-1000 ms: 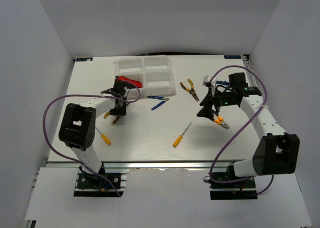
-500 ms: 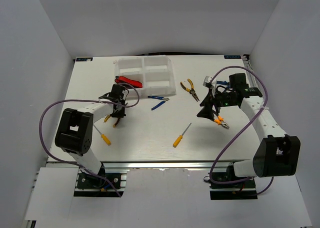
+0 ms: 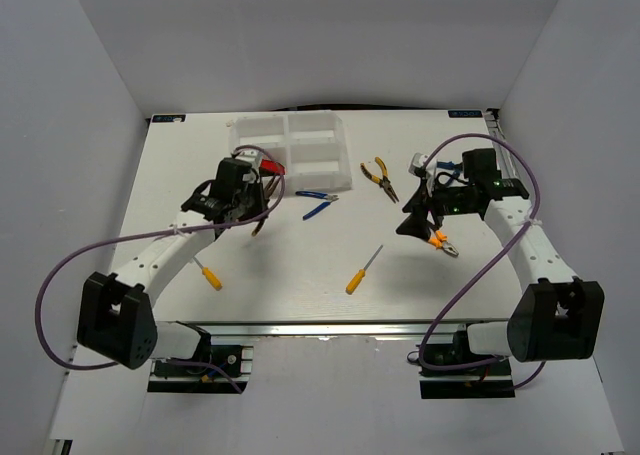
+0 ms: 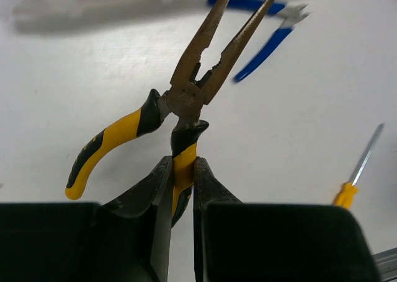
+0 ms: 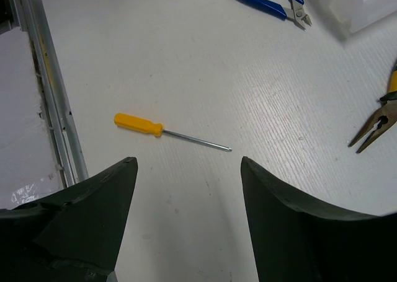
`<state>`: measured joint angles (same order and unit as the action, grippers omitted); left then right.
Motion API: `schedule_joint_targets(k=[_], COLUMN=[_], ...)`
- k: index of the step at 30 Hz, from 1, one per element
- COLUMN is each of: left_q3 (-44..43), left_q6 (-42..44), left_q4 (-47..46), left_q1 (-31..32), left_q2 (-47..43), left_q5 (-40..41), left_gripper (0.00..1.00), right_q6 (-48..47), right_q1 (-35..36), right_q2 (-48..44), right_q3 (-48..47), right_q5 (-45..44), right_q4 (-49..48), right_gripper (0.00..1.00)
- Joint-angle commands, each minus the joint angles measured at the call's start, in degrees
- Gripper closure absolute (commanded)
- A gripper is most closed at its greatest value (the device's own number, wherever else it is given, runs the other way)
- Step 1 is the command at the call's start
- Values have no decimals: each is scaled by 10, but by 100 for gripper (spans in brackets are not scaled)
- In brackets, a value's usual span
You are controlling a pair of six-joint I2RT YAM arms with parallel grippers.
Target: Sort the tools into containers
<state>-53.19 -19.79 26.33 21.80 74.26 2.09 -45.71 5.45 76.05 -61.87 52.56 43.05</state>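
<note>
I am pinching one handle of the yellow-and-black pliers in my left gripper. My right gripper is hanging spread wide near a yellow-handled screwdriver.

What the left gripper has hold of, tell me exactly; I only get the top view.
Observer: The left gripper is shut on one yellow-and-black handle of the long-nose pliers. The other handle splays free to the side.
Operator: Now report what the right wrist camera sees.
Observer: The right gripper is open and holds nothing. A yellow screwdriver lies flat just ahead of it.
</note>
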Motion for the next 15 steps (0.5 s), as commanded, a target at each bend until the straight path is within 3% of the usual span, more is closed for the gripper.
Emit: schedule_joint_targets(k=[1,8,15], left_q3=[-81,-310,-546], left_q6=[18,104,153], left_q4=[-22,28,114], left_q1=[16,39,67], left_q2=[42,225,395], left_q5=[-20,-14,46], left_gripper=[100,100,100], right_q6=[-10,-10,-10], right_q1=[-5,-17,-36], right_q2=[-21,-38,-56], right_q3=[10,18,34], right_q5=[3,4,8], right_q4=[-16,-24,-30], right_gripper=[26,29,29])
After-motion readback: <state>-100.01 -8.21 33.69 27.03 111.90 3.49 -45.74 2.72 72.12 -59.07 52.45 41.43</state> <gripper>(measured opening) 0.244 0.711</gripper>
